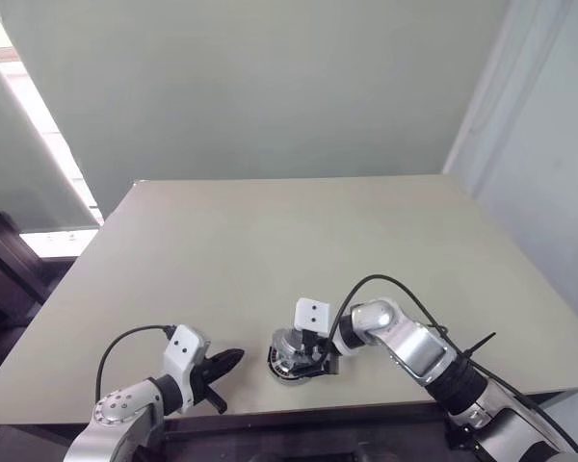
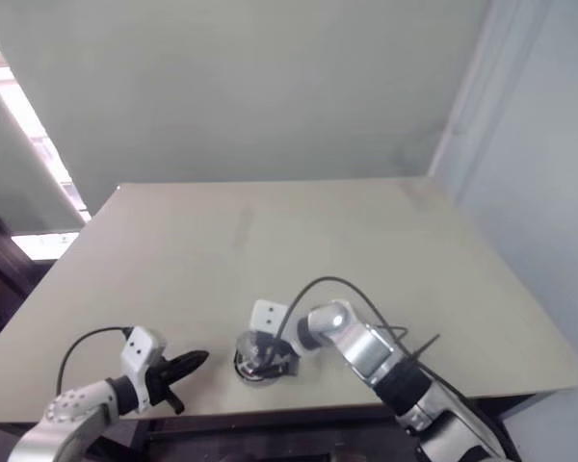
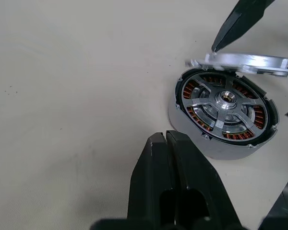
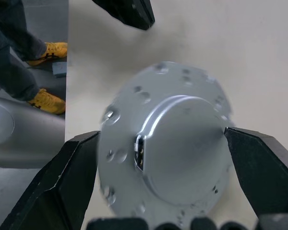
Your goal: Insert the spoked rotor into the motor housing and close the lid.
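Near the table (image 1: 270,241) edge, our right gripper (image 4: 158,158) pinches the lid (image 4: 168,143) over the motor housing (image 3: 225,115); our left gripper (image 3: 165,141) is pressed together.

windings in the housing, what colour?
Copper-orange windings, best in the left wrist view.

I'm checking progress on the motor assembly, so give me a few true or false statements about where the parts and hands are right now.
1. The spoked rotor already sits inside the motor housing. True.
2. The lid lies flat and closed on the housing. False: it is held tilted above the housing's far edge, leaving the rotor uncovered.
3. The right hand has its fingers on either side of the lid. True.
4. The left hand grips the housing. False: it is shut on nothing, beside the housing on the table.
5. The housing stands at the table's far edge. False: it is near the front edge.
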### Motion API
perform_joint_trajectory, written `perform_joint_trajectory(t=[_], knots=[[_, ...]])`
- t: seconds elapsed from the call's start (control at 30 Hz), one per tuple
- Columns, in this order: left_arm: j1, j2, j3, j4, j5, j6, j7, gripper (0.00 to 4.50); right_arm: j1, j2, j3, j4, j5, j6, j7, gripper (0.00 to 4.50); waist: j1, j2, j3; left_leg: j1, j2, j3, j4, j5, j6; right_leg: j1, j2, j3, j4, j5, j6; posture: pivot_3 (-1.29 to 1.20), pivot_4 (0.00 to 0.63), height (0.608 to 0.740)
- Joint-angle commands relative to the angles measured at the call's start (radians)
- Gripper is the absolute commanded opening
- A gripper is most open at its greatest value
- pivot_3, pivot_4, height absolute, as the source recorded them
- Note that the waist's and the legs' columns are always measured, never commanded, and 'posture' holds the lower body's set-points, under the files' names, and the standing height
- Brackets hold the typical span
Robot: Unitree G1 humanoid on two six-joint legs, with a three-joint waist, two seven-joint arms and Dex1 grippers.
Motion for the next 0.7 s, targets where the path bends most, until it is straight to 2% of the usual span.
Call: perform_joint_trajectory(t=[0.03, 0.2, 0.33, 0.5, 0.57, 0.67, 0.7], knots=[[-0.003, 0.012, 0.024, -0.041, -0.016, -0.004, -0.004, 0.0, -0.002, 0.017, -0.043, 0.001, 0.041, 0.017, 0.016, 4.46, 0.0, 0.0, 0.0, 0.0, 0.0, 0.0, 0.0, 0.0, 0.0, 0.0, 0.0, 0.0, 0.0, 0.0, 0.0, 0.0, 0.0, 0.74], [-0.001, 0.015, 0.025, -0.038, -0.015, -0.006, -0.008, 0.0, -0.026, -0.005, -0.1, -0.065, 0.151, 0.17, 0.099, 4.46, 0.0, 0.0, 0.0, 0.0, 0.0, 0.0, 0.0, 0.0, 0.0, 0.0, 0.0, 0.0, 0.0, 0.0, 0.0, 0.0, 0.0, 0.74], [-0.009, 0.011, 0.016, -0.032, -0.013, -0.008, -0.006, 0.0, -0.054, -0.026, -0.18, -0.137, 0.302, 0.313, 0.181, 4.46, 0.0, 0.0, 0.0, 0.0, 0.0, 0.0, 0.0, 0.0, 0.0, 0.0, 0.0, 0.0, 0.0, 0.0, 0.0, 0.0, 0.0, 0.74], [-0.016, 0.005, 0.012, -0.027, -0.012, -0.011, -0.006, 0.0, -0.077, 0.008, -0.31, -0.164, 0.461, 0.421, 0.176, 4.46, 0.0, 0.0, 0.0, 0.0, 0.0, -0.001, 0.0, 0.0, 0.0, 0.0, 0.001, 0.0, 0.0, 0.0, 0.0, 0.0, 0.0, 0.74], [-0.015, 0.003, 0.01, -0.028, -0.011, -0.011, -0.005, 0.0, -0.073, 0.004, -0.313, -0.134, 0.444, 0.359, 0.17, 4.46, 0.0, 0.0, 0.0, 0.0, 0.001, -0.001, 0.0, 0.0, 0.0, 0.0, 0.001, 0.0, 0.0, 0.0, 0.0, 0.0, 0.0, 0.74], [-0.011, 0.002, 0.012, -0.031, -0.012, -0.011, -0.004, 0.0, -0.024, 0.051, -0.351, -0.044, 0.401, 0.038, 0.189, 4.46, 0.0, 0.0, 0.0, 0.0, 0.001, 0.0, 0.0, 0.0, 0.0, 0.0, 0.001, 0.0, 0.0, 0.0, 0.0, 0.0, 0.0, 0.74], [-0.01, 0.002, 0.013, -0.033, -0.012, -0.011, -0.004, 0.0, -0.034, 0.033, -0.327, -0.009, 0.373, 0.01, 0.201, 4.46, 0.0, 0.0, 0.0, 0.0, 0.0, 0.0, 0.0, 0.0, 0.0, 0.0, 0.001, 0.0, 0.0, 0.0, 0.0, 0.0, 0.0, 0.74]])
